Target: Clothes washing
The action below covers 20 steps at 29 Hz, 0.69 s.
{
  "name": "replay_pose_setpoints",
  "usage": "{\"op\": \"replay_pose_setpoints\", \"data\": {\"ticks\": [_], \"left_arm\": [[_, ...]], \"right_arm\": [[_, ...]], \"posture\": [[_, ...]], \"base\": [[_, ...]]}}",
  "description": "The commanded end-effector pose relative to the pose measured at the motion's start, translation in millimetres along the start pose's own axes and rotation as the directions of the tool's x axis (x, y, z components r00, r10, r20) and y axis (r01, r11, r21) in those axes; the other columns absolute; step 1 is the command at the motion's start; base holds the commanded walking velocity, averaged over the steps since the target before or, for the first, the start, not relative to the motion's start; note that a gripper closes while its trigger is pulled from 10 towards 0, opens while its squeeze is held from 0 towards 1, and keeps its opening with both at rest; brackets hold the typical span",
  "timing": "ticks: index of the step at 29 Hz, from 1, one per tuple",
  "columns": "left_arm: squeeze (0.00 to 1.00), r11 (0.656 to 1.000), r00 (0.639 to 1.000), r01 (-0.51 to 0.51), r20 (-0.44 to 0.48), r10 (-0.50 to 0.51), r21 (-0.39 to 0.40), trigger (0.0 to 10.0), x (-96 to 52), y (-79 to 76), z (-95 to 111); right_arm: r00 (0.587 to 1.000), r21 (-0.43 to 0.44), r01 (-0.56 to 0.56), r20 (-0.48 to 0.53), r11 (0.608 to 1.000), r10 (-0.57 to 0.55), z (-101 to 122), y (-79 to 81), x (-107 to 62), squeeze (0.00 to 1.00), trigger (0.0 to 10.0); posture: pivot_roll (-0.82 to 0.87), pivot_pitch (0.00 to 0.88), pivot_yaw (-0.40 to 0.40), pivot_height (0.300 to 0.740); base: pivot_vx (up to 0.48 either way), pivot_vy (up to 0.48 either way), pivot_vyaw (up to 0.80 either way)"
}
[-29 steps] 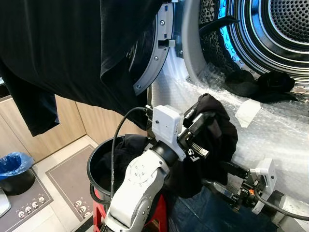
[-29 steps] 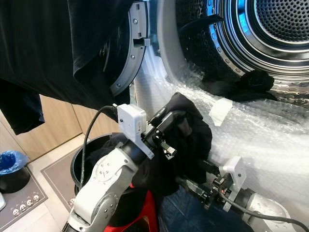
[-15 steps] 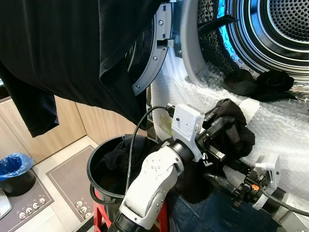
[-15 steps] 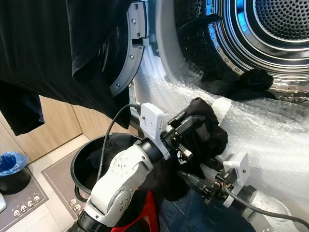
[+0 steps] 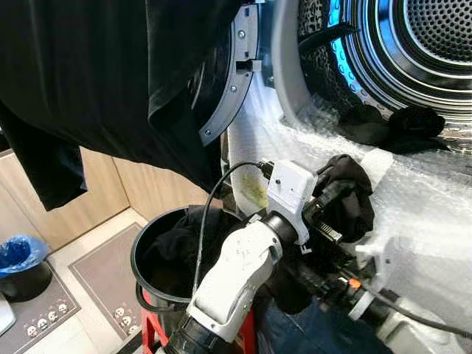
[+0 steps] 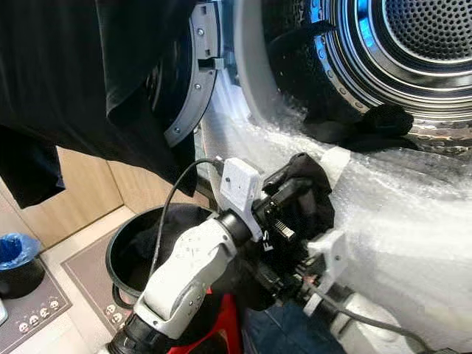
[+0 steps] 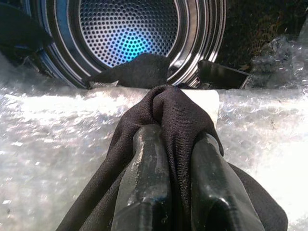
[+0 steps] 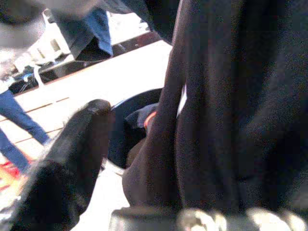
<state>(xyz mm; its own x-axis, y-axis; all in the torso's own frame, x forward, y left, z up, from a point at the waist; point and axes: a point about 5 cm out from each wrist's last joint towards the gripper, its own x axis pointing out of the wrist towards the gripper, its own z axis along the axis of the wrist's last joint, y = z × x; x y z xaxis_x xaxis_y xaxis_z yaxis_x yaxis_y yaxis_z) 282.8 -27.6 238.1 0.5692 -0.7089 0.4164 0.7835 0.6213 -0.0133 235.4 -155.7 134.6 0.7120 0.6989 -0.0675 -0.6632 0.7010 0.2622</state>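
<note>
Black cloth is on its way into the washer: the left gripper is clenched on a dark garment, its fingers pinching a fold held up before the bubble-wrapped sill of the open drum. Another dark piece already lies on the drum's lower edge. The left arm reaches up and forward from the black basket (more clothes inside). The next move calls for carrying the bundle over the sill and releasing inside. The right gripper sits low beneath the garment, probably parted, though blur makes that uncertain.
</note>
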Motion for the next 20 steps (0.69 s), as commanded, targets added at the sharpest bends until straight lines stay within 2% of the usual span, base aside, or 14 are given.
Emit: {"op": "replay_pose_setpoints", "data": {"ticks": [1,6,10,18,19,20], "left_arm": [[0.00,0.995,0.984,0.094,0.154,-0.090,-0.020,10.0,26.6,-28.9,32.7],[0.00,0.993,0.980,0.114,0.164,-0.109,-0.023,10.0,29.1,-34.3,35.0],[0.00,0.992,0.980,0.120,0.164,-0.115,-0.023,10.0,29.7,-36.0,34.5],[0.00,0.992,0.980,0.121,0.164,-0.115,-0.023,10.0,29.7,-36.0,34.5],[0.00,0.990,0.978,0.139,0.162,-0.134,-0.021,10.0,29.1,-39.5,33.6],[0.00,0.988,0.976,0.154,0.161,-0.149,-0.023,10.0,28.3,-42.0,33.1]], "right_arm": [[0.996,-0.001,0.059,-0.069,0.998,-0.058,-9.6,-0.9,3.7,0.00,10.0],[0.987,0.038,0.133,-0.094,0.990,-0.129,-13.8,-2.3,10.6,0.00,10.0],[0.981,0.063,0.186,-0.073,0.980,-0.181,-11.3,-1.3,19.0,0.00,10.0],[0.977,0.068,0.202,-0.080,0.977,-0.197,-10.9,-0.6,20.2,0.00,10.0],[0.981,0.146,0.193,-0.005,0.970,-0.195,-1.8,-2.8,22.9,0.00,9.1],[0.980,0.177,0.189,0.030,0.966,-0.197,2.6,-5.5,22.2,0.00,8.1]], "posture": [[-0.09,0.000,0.013,0.740],[-0.08,0.000,0.012,0.740],[-0.09,0.000,0.013,0.740],[-0.09,0.000,0.013,0.740],[-0.09,0.000,0.013,0.740],[-0.09,0.000,0.013,0.740]], "base": [[0.000,0.000,0.00],[0.000,0.000,0.00],[0.000,0.000,0.00],[0.000,0.000,0.00],[0.000,0.000,0.00],[0.000,0.000,0.00]]}}
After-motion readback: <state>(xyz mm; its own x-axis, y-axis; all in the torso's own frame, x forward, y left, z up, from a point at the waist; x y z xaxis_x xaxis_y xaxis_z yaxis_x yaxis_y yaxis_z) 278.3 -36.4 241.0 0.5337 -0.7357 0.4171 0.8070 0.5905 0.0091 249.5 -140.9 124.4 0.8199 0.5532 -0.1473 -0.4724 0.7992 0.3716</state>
